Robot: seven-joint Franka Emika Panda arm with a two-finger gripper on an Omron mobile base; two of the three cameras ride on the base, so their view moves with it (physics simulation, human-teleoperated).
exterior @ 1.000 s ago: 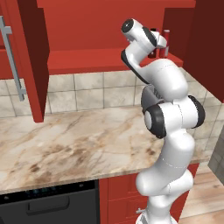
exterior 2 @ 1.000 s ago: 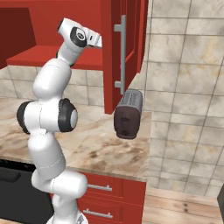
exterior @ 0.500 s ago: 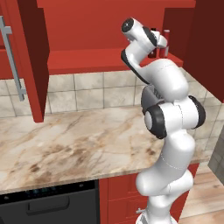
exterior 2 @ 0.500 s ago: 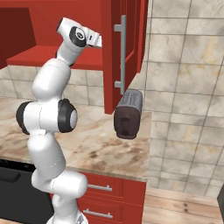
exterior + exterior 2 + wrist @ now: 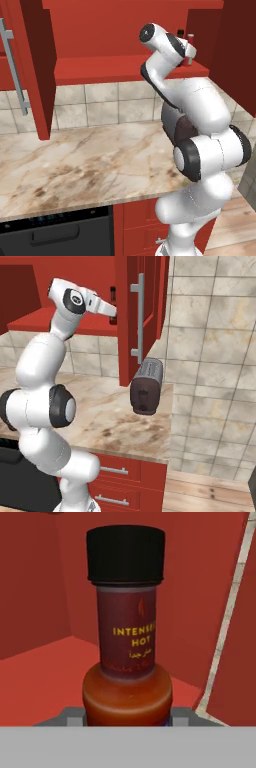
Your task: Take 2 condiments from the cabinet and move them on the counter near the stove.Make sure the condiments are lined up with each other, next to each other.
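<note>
I have the gripper (image 5: 188,51) pinched on the dark brown bottle (image 5: 128,642), which stands upright at the right end of the cabinet (image 5: 115,30) shelf, near its front edge, above the counter (image 5: 85,165).

The dark bottle (image 5: 127,637) loses its base to the hand view's lower edge. In the left base view the hand (image 5: 187,50) covers most of it, and whether the fingers touch the glass cannot be told.
</note>
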